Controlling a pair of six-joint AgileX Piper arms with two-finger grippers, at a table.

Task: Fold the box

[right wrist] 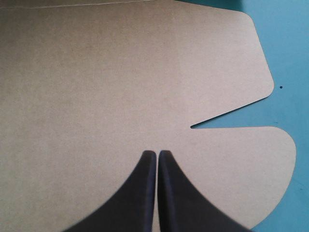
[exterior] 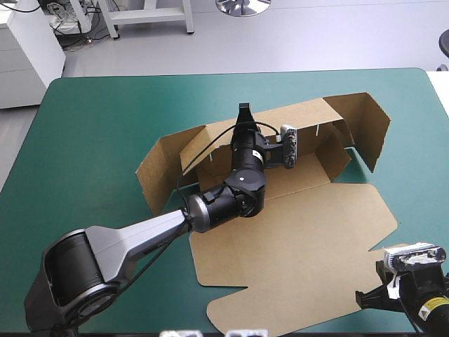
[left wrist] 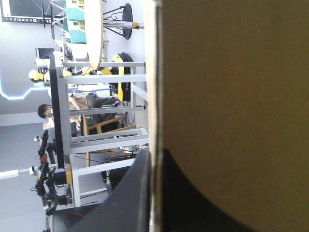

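The brown box (exterior: 302, 232) lies mid-table with its far wall (exterior: 280, 119) and side walls raised and its lid flat toward the near edge. My left gripper (exterior: 243, 114) reaches over the tray to the far wall's upper edge. In the left wrist view that board (left wrist: 231, 96) fills the space ahead, its edge running between the black fingers (left wrist: 130, 198); the left gripper (left wrist: 155, 153) is shut on it. My right gripper (exterior: 375, 284) sits low at the lid's near right corner. It (right wrist: 157, 153) is shut, with the flat lid (right wrist: 120, 72) and its slit (right wrist: 227, 123) ahead.
The teal-green cover (exterior: 91, 140) shows all around the box and past the lid's rounded corner (right wrist: 289, 48). The raised right side wall (exterior: 368, 126) stands near the table's far right.
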